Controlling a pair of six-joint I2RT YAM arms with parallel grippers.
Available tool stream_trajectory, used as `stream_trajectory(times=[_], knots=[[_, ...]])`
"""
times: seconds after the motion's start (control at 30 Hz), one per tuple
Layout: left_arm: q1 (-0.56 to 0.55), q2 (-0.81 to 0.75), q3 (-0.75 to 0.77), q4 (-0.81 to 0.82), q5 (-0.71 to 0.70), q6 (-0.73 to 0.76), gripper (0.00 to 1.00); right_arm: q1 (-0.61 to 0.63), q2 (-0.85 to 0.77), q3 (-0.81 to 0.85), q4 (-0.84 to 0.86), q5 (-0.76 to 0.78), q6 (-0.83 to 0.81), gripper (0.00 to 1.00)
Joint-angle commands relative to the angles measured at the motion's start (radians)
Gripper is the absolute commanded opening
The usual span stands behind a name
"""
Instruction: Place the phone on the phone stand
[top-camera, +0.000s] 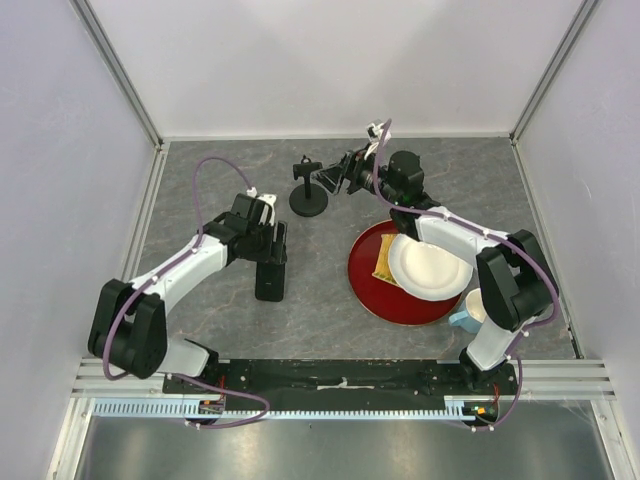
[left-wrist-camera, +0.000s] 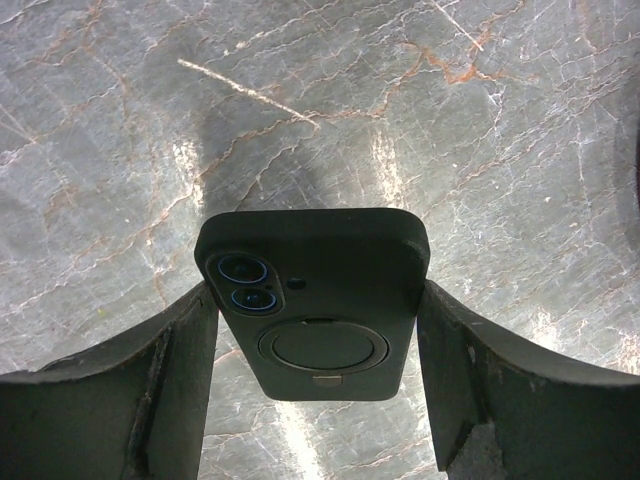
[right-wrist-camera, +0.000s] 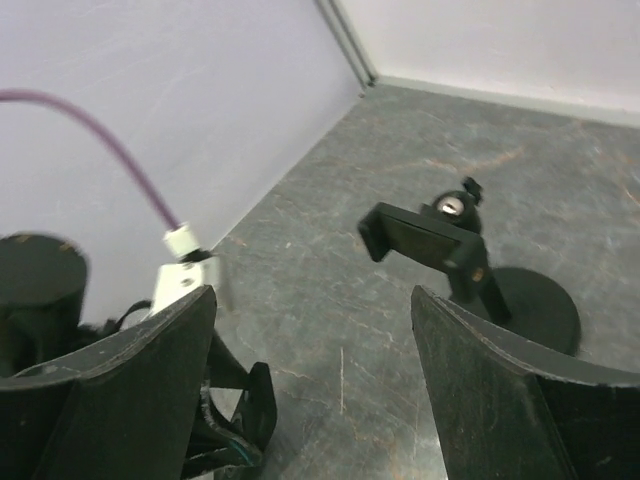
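I have left gripper (top-camera: 268, 252) clamping the phone (left-wrist-camera: 320, 270) by its edges for carrying, right gripper (top-camera: 333, 181) wide open by the phone stand (right-wrist-camera: 425, 232), likely to steady it.

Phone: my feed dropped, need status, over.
Status: left end effector straddling phone, grip unconfirmed; right end effector open, close by phone stand. Stand's head bare, phone not yet on it. Only that right end effector near it.

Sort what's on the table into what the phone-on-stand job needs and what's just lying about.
For the job:
- the phone, between the left gripper's fingers
- the phone stand, upright, nothing on it yet

Lying about:
- the red plate
- the white plate on it
- the yellow pad at the white plate's edge
- the light blue cup
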Motion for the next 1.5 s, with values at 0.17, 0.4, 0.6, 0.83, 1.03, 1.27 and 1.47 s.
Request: stream_trajectory(times=[0.17, 0.4, 0.6, 0.83, 1.03, 1.27, 1.47], knots=[[-0.026, -0.184, -0.115, 0.209, -0.039, -0.061, 0.02, -0.017, 0.099, 0.331, -0.649, 0.024, -0.017, 0.81], [-0.042, -0.252, -0.202, 0.309, -0.036, -0.071, 0.02, 0.019, 0.221, 0.443, -0.741, -0.190, -0.089, 0.70], [-0.053, -0.284, -0.253, 0.358, -0.038, -0.080, 0.02, 0.082, 0.276, 0.495, -0.832, -0.219, -0.163, 0.75], [-0.062, -0.336, -0.301, 0.393, -0.044, -0.089, 0.02, 0.163, 0.302, 0.507, -0.848, -0.201, -0.163, 0.74], [-0.082, -0.362, -0.319, 0.404, -0.042, -0.094, 0.02, 0.237, 0.372, 0.582, -0.897, -0.194, -0.194, 0.67], [-0.089, -0.393, -0.341, 0.414, -0.082, -0.094, 0.02, 0.280, 0.429, 0.612, -0.992, -0.173, -0.250, 0.63], [-0.091, -0.393, -0.342, 0.419, -0.100, -0.088, 0.02, 0.277, 0.432, 0.615, -1.027, -0.179, -0.295, 0.58]])
